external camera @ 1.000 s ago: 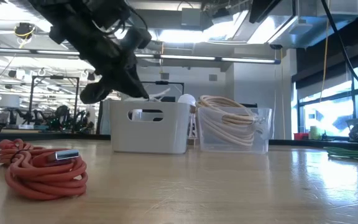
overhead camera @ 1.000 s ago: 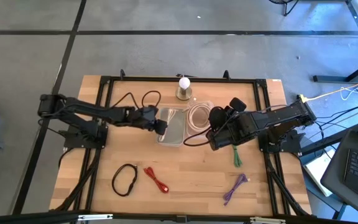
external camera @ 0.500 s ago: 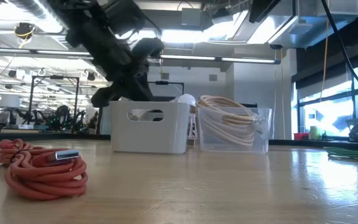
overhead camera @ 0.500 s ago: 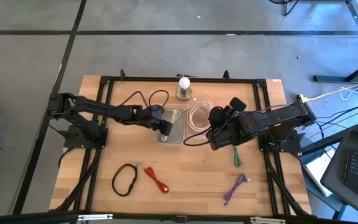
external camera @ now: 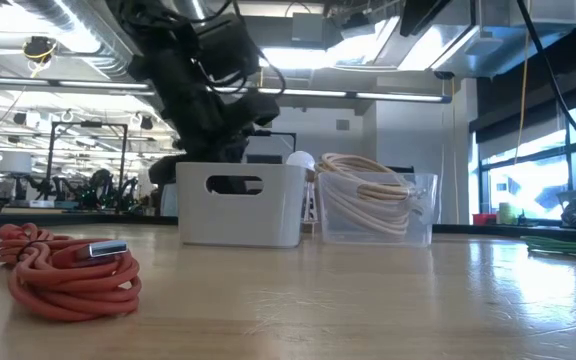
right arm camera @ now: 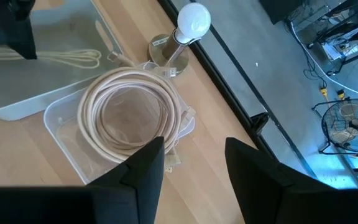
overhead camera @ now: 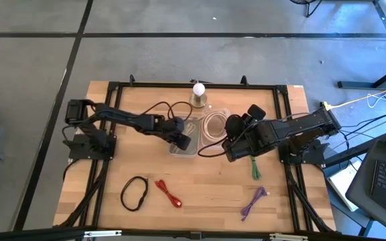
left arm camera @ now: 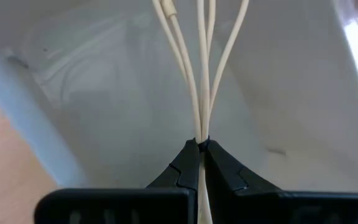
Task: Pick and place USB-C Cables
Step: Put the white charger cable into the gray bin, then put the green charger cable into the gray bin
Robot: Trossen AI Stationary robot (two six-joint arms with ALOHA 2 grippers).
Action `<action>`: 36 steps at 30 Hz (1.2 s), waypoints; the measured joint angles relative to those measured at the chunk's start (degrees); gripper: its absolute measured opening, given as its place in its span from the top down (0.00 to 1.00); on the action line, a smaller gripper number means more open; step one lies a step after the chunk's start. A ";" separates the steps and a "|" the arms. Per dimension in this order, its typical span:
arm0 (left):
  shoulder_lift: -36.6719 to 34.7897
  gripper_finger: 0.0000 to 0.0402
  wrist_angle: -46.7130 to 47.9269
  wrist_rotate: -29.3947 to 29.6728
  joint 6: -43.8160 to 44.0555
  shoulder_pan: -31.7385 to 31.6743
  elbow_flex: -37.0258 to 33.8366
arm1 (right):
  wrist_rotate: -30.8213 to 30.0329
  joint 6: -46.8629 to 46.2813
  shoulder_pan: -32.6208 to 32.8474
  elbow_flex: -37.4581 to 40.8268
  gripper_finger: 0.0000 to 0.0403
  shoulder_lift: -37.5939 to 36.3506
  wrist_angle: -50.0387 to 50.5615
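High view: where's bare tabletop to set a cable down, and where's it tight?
Free: the near middle strip between the red cable and the purple cable, and the far-left board beside the white bin. Crowded: the centre, where the left gripper, the clear bin and the right gripper cluster.

Two bins side by side mid-table, cables scattered nearer the front edge.

The left gripper is over the left bin; a coil lies in the right bin. The lamp stands behind them, and the right gripper sits just right of the bins.
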State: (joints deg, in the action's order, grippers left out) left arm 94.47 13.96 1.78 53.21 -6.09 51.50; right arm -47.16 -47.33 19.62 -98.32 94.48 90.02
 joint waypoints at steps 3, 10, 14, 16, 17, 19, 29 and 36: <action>1.93 0.99 -0.04 -0.01 0.00 0.04 0.42 | 0.00 0.00 0.00 0.00 0.57 0.00 0.00; 3.55 0.99 -1.01 0.19 -0.02 0.04 0.70 | 0.05 -0.04 0.00 0.00 0.57 0.00 0.00; 3.55 0.92 -2.67 -0.34 -2.23 -0.02 0.70 | 0.21 -0.11 0.00 0.00 0.57 0.00 0.00; 3.55 0.87 -3.52 -0.38 -2.73 -0.02 0.70 | 0.22 -0.09 0.00 0.00 0.57 0.00 0.00; 3.55 0.84 -3.70 -0.37 -2.82 -0.02 0.70 | 0.22 -0.09 0.00 0.00 0.57 0.00 0.00; 3.55 0.78 -3.73 -0.38 -2.80 -0.02 0.70 | 0.22 -0.20 0.00 0.00 0.57 0.00 -0.02; 0.14 0.62 -3.38 -4.15 -2.22 -0.87 0.66 | 0.40 -0.16 0.00 0.00 0.57 0.00 0.00; -13.38 0.65 -1.28 -3.42 -6.59 -0.31 0.66 | 7.92 0.47 0.21 0.05 0.57 -2.65 -0.05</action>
State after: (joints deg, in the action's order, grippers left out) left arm 81.09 12.67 -1.64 46.62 -6.39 52.16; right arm -39.24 -46.86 19.82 -98.27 91.82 89.97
